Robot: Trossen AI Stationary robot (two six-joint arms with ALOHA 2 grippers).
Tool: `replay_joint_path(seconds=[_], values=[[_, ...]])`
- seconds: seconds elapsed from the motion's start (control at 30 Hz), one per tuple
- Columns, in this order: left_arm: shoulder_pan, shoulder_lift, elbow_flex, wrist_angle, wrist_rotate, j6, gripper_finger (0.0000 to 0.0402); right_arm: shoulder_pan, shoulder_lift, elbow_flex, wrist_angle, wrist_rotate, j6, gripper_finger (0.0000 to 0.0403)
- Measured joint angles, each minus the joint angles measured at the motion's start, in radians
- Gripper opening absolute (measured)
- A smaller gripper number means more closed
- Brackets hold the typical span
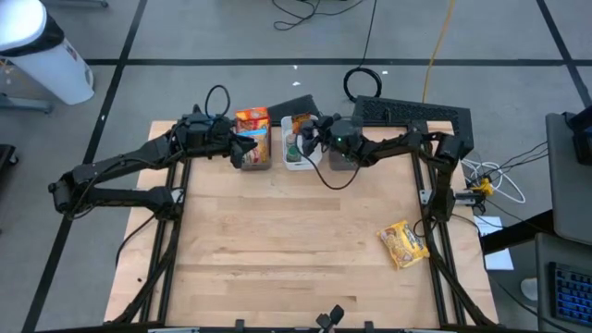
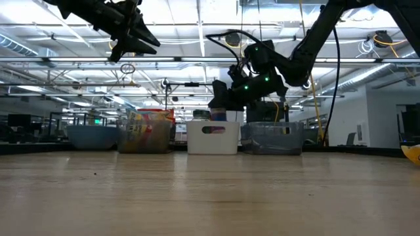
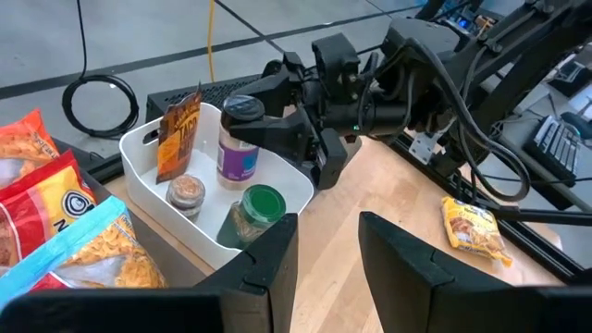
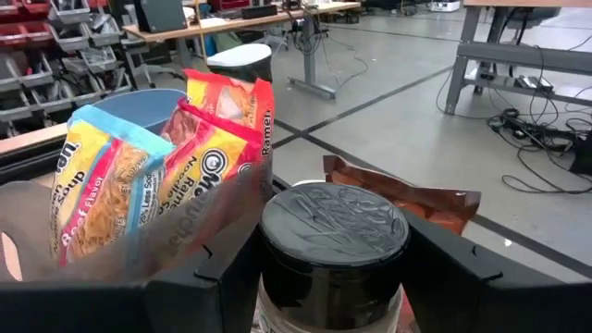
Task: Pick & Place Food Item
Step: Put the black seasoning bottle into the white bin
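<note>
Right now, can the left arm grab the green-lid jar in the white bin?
Not from where it is: the left gripper hangs empty above the ramen bin, not over the green-lid jar; the right gripper holds the neighbouring black-lid jar.

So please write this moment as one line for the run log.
right gripper: shut on dark-lidded jar, over white bin | left gripper: open, empty, above ramen bin

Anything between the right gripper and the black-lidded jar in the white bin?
Nothing visible. The right gripper already straddles the black-lidded jar, one finger on each side of it, in the white bin. The orange pouch stands beside the jar, outside the fingers. The left gripper hangs apart, open.
</note>
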Motion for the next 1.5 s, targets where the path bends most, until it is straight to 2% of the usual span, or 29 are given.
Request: replay_joint_path(seconds=[0.5, 0.63, 0.93, 1.23, 1.5], values=[[0.0, 0.0, 0.0, -0.001, -0.008, 0.002, 0.0122, -0.008, 0.016, 0.001, 0.019, -0.002, -0.04, 0.0201], [0.0, 0.0, 0.0, -0.001, -0.017, 0.004, 0.0122, -0.008, 0.066, 0.002, 0.068, -0.051, -0.069, 0.0201], [0.0, 0.001, 0.0, -0.009, -0.017, -0.006, 0.0122, -0.006, 0.096, 0.046, 0.064, -0.051, -0.089, 0.0201], [0.002, 0.06, -0.001, -0.017, -0.016, -0.007, 0.0122, -0.008, 0.097, 0.049, 0.034, -0.051, -0.113, 0.0201], [0.002, 0.096, -0.001, 0.08, 0.06, -0.029, 0.0122, -0.009, 0.142, 0.05, 0.075, -0.049, -0.093, 0.0201]])
